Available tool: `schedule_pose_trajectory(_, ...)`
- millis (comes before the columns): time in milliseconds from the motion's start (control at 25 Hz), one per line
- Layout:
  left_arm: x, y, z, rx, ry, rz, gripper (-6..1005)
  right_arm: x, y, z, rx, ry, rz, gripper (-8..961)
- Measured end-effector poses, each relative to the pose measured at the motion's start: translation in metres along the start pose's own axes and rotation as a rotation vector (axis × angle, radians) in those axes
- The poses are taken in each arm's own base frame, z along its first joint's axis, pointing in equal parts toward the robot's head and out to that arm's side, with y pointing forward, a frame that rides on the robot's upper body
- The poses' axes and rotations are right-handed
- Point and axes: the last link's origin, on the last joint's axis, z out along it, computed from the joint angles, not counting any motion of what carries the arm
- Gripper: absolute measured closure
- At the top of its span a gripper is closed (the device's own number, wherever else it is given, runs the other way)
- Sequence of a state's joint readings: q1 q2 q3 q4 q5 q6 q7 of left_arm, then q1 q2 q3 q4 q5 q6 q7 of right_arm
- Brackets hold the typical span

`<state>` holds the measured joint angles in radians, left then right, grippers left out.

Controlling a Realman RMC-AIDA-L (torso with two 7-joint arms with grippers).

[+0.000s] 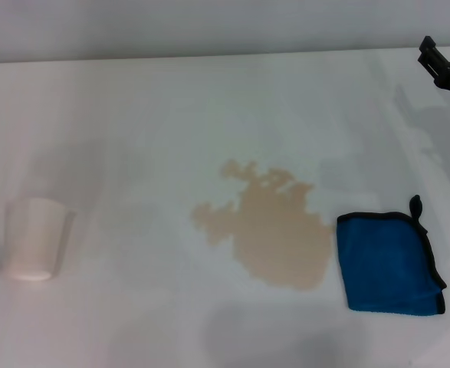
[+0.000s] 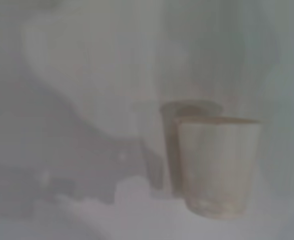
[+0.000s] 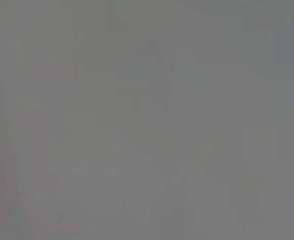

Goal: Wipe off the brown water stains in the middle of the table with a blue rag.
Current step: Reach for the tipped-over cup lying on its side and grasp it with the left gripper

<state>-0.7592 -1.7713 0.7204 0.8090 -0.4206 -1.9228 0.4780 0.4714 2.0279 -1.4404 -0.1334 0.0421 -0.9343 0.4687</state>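
Observation:
A tan, ragged-edged puddle, the brown water stains (image 1: 274, 230), spreads over the middle of the white table (image 1: 156, 123). Just to its right lies the folded blue rag (image 1: 389, 261) with black edging and a small loop at its far corner. My right gripper (image 1: 444, 67) shows as a black part at the far right edge of the head view, well behind the rag and apart from it. The left gripper is out of view in all views. The right wrist view shows only a plain grey blur.
A white cup (image 1: 33, 239) lies on its side on the table at the near left, far from the stain; the left wrist view shows this cup (image 2: 218, 165) close by. A grey wall runs behind the table's far edge.

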Motion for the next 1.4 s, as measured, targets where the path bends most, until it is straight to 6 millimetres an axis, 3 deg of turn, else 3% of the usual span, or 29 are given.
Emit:
schedule_pose_trajectory(520, -0.001, 0.002, 0.013, 0.038, -0.048, 0.017, 337, -0.002, 0.002, 0.003, -0.003, -0.004, 0.001, 112)
schedule_pose_trajectory(760, -0.009, 0.003, 0.031, -0.008, -0.116, -0.011, 336, 0.000, -0.001, 0.000, 0.009, 0.001, -0.003, 112)
schedule_pose_trajectory(880, -0.011, 0.001, 0.034, 0.001, -0.131, -0.028, 291, 0.001, -0.002, -0.001, 0.012, 0.002, -0.002, 112)
schedule_pose_trajectory(1160, -0.011, -0.007, 0.029, 0.125, -0.166, -0.067, 247, -0.001, -0.001, 0.001, 0.008, -0.001, -0.003, 112)
schedule_pose_trajectory(1400, 0.004, 0.002, 0.022, 0.157, -0.110, -0.050, 247, -0.001, 0.000, 0.002, 0.008, -0.002, -0.002, 112)
